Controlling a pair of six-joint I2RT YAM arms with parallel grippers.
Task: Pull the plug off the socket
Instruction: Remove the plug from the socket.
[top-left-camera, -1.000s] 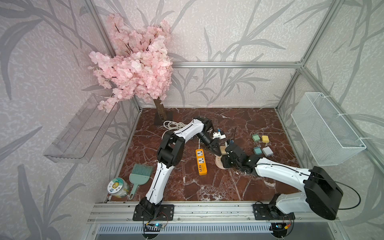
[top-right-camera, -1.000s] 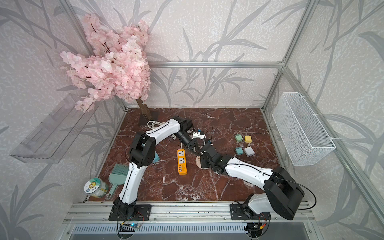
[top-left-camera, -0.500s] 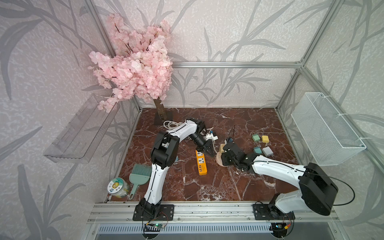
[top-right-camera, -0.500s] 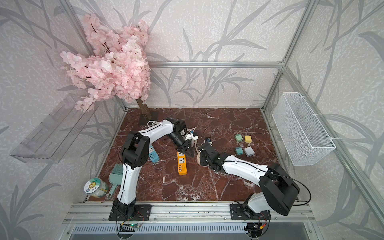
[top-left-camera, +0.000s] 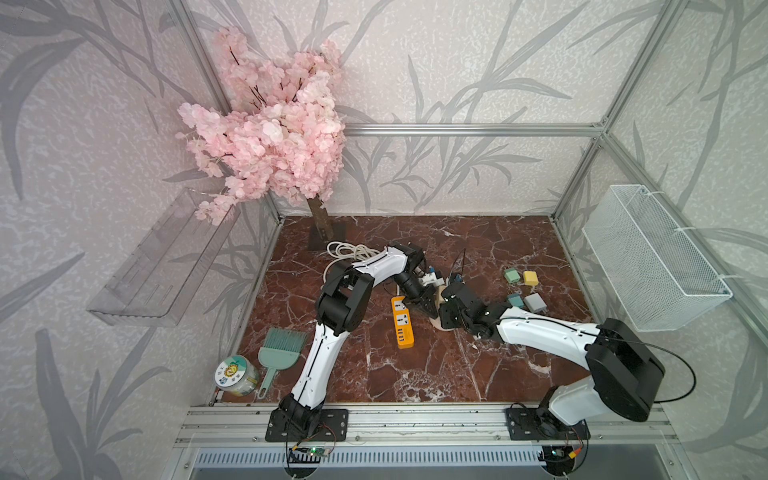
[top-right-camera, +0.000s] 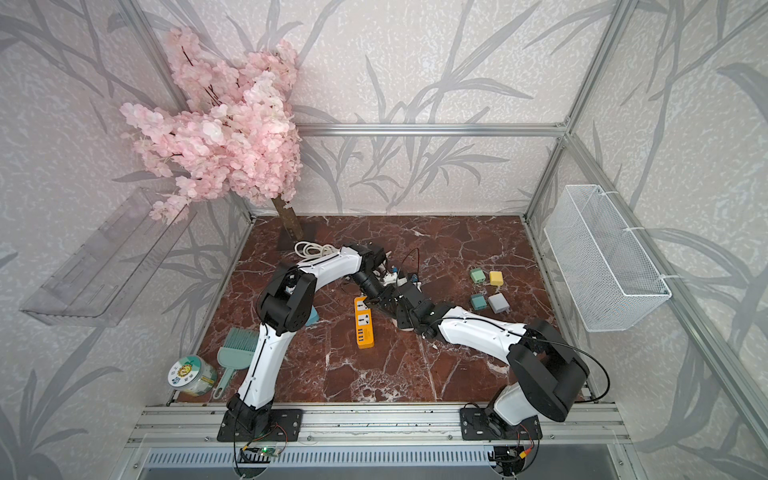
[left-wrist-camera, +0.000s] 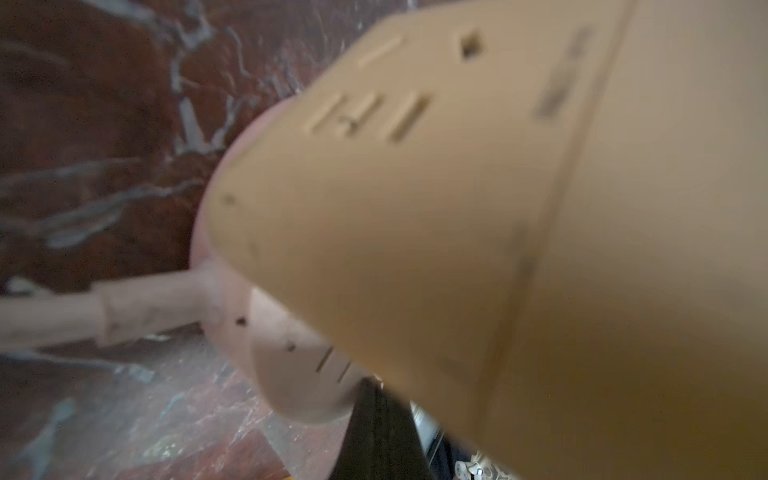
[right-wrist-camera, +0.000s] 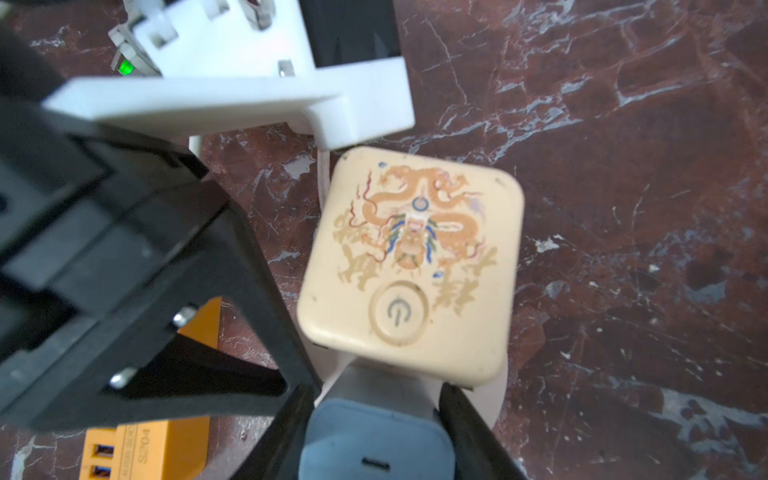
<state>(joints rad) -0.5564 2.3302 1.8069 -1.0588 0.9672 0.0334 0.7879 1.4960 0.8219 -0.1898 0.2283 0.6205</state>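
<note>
A red-brown marble floor (top-left-camera: 415, 374) lies inside a frame of papered walls, with a pink blossom tree (top-left-camera: 270, 137) in the far corner. In both top views the two arms meet mid-floor over the cream socket (top-left-camera: 439, 291) and hide most of it. An orange power strip (top-left-camera: 402, 322) lies just beside the left gripper (top-left-camera: 430, 308). Four coloured adapters (top-right-camera: 498, 303) sit well apart, towards the wire basket (top-right-camera: 602, 257). A brush (top-left-camera: 279, 345) and a jar (top-left-camera: 235, 376) lie near the left arm's base.

In the left wrist view the socket's slotted face, blurred, fills most of the frame above a pinkish base (left-wrist-camera: 291, 374) with a cord (left-wrist-camera: 104, 307).

In the right wrist view the right gripper (right-wrist-camera: 376, 399) grasps the blue-grey plug (right-wrist-camera: 376, 444) at the socket's edge; I cannot tell whether its prongs are still in. The left gripper's jaws are clenched together, their tip just beside the socket, and they cover part of the power strip
</note>
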